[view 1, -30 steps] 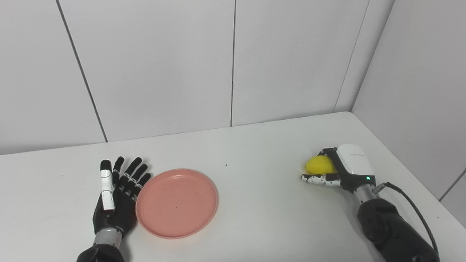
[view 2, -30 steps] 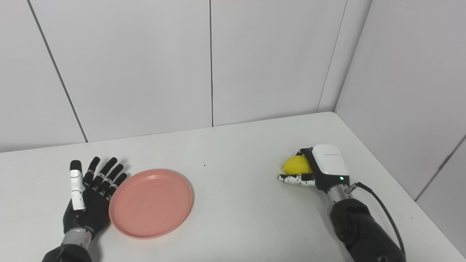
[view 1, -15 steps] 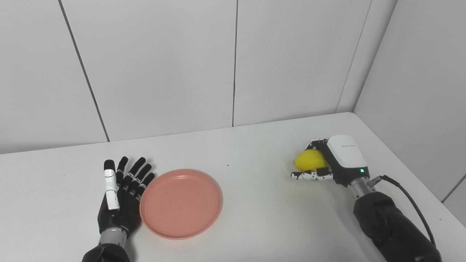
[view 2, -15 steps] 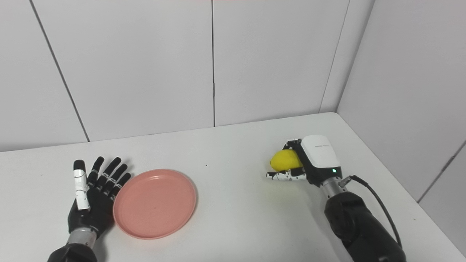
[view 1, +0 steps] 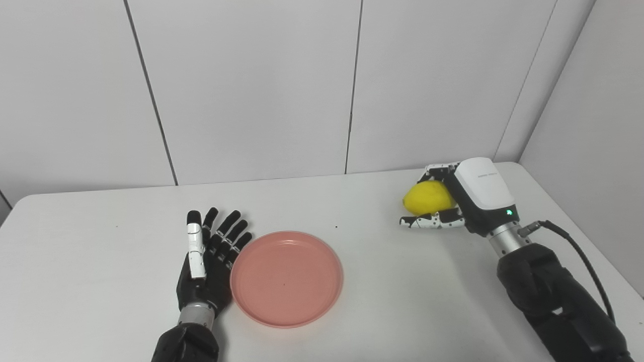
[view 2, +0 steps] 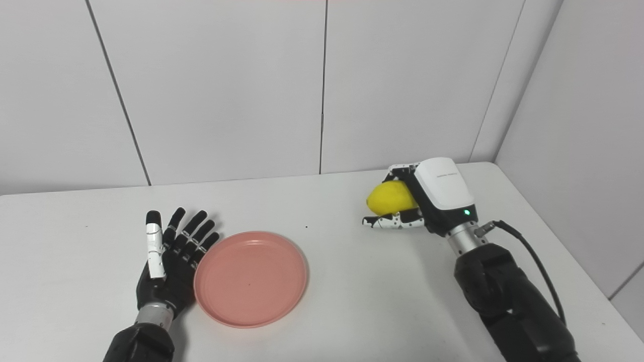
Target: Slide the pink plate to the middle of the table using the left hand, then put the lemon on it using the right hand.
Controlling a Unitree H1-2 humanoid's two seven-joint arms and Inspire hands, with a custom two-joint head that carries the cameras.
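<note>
While the left hand [view 1: 206,266] lies spread beside the round pink plate [view 1: 287,278], the right hand [view 1: 460,198] grips the yellow lemon [view 1: 426,197].

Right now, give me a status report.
Left robot hand open beside round pink plate. Right robot hand shut on yellow lemon, off the table. Path clear.

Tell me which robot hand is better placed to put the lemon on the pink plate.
The right robot hand: it already grips the lemon, lifted off the table. The left robot hand lies open and flat beside the pink plate, holding nothing.
</note>
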